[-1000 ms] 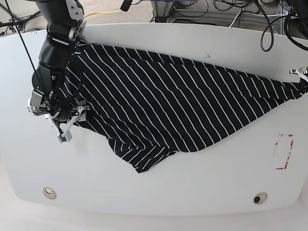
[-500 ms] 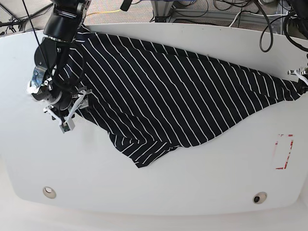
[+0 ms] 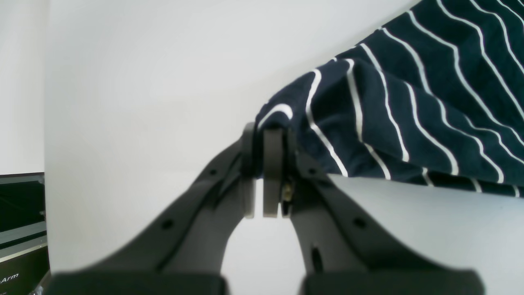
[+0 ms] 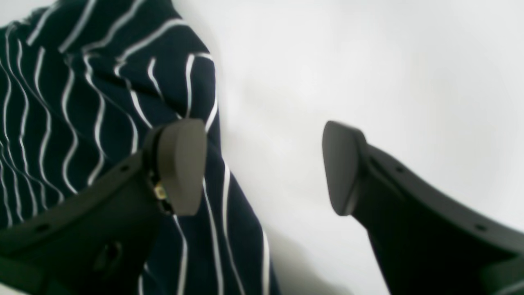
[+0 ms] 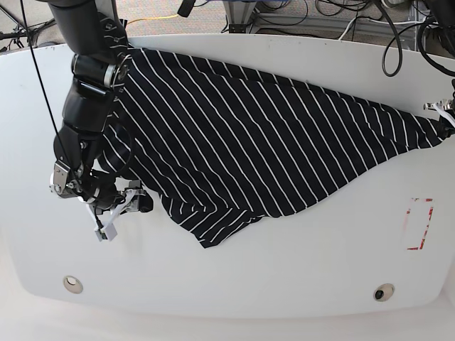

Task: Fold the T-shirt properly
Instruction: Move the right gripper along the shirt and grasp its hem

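Observation:
The T-shirt [image 5: 263, 142], dark navy with thin white stripes, lies spread slantwise across the white table [image 5: 284, 270]. My left gripper [image 5: 442, 114] is at the table's right edge, shut on the shirt's right corner. In the left wrist view the jaws [image 3: 258, 137] pinch a bunched fold of the shirt [image 3: 409, 106]. My right gripper [image 5: 122, 217] is open at the shirt's lower left edge. In the right wrist view its gripper [image 4: 262, 164] stands wide, one finger [image 4: 182, 164] over the shirt [image 4: 82, 102], the other over bare table.
A red-outlined rectangle [image 5: 419, 224] is marked on the table at the right. Two round holes [image 5: 72, 284] [image 5: 384, 292] sit near the front edge. Cables and equipment [image 5: 334, 14] lie behind the table.
My right arm has moved toward the table's front along the shirt's left edge, its gripper still open. The shirt's upper left part has shifted a little. The left gripper has held still.

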